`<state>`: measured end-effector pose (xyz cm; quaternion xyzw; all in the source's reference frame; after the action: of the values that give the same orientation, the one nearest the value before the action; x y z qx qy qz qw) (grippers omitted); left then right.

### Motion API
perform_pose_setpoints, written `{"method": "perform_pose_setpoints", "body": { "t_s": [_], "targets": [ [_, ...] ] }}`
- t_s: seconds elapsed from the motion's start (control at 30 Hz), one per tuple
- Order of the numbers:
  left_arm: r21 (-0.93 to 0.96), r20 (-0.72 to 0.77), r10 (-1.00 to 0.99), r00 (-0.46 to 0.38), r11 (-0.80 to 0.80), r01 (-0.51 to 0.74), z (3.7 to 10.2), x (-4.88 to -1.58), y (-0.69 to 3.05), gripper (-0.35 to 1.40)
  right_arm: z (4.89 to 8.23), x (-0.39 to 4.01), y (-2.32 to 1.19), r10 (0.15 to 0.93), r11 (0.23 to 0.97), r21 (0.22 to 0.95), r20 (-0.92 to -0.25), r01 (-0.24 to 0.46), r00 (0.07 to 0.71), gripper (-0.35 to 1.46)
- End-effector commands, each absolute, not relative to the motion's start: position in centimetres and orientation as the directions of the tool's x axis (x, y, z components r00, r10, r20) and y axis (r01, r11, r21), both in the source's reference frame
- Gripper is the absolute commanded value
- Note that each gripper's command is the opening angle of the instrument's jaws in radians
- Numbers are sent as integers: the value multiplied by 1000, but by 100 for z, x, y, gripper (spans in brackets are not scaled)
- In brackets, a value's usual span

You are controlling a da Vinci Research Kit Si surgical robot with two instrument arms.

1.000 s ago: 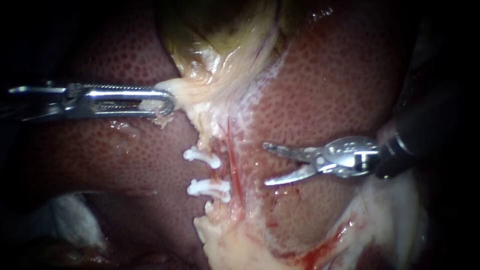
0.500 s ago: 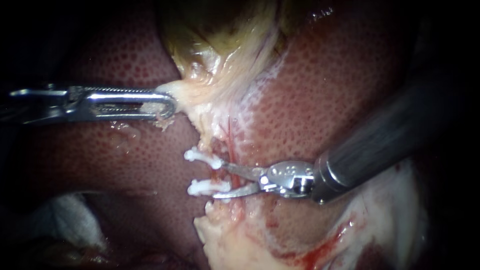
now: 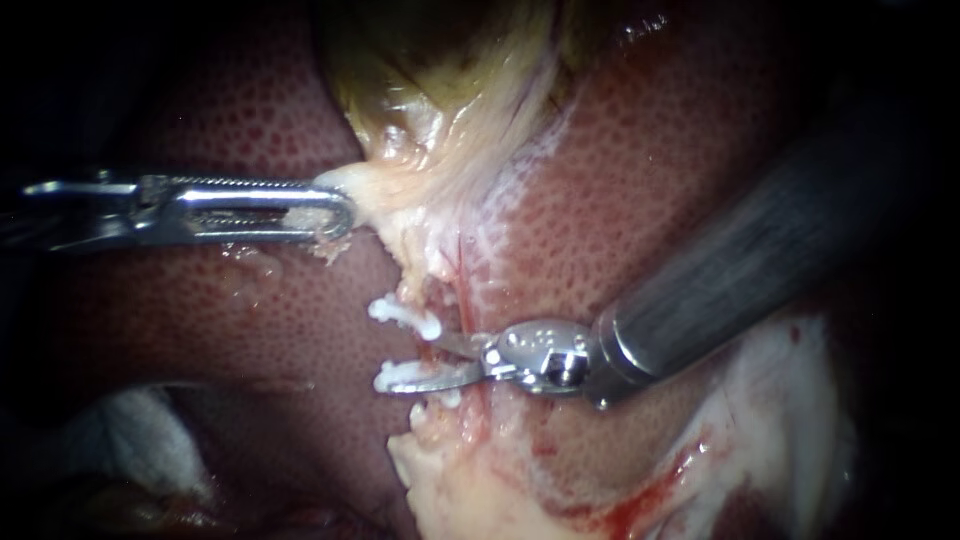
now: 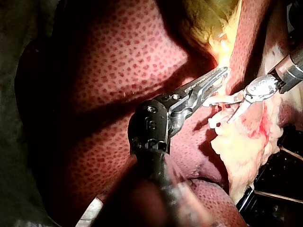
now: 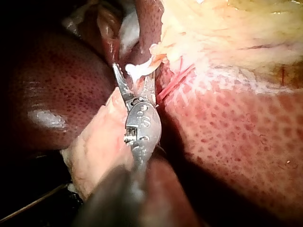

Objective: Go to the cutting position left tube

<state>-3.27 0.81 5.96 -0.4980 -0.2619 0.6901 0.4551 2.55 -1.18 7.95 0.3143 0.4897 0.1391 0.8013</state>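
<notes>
The slot between the upper clip and the lower clip is tight. My right instrument fills it with its end effector spread, the blades close against both clips. Its shaft bars the centre right of the frame on a slant. My left instrument lies across the left middle, clamped on the gallbladder edge, and closes that side. Bare liver at upper right, and at left centre below my left instrument, is free. Pale fat crowds the lower centre.
</notes>
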Motion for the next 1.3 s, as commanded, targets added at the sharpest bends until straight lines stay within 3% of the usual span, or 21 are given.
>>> {"method": "perform_pose_setpoints", "body": {
  "t_s": [0.03,0.47,0.7,1.3],
  "targets": [
    [-815,-449,889,-90,-449,-367,596,-327,81,-35,796,257,-119,530,760,644,-695,93,486,144],
    [-815,-449,889,-91,-450,-366,598,-328,80,-35,804,272,-127,538,722,682,-658,114,527,141],
    [-815,-449,889,-91,-450,-366,598,-328,80,-35,808,283,-123,575,702,705,-646,103,502,129],
    [-814,-450,888,-91,-450,-366,599,-330,79,-35,815,303,-116,642,678,730,-642,79,419,125]
  ]
}}
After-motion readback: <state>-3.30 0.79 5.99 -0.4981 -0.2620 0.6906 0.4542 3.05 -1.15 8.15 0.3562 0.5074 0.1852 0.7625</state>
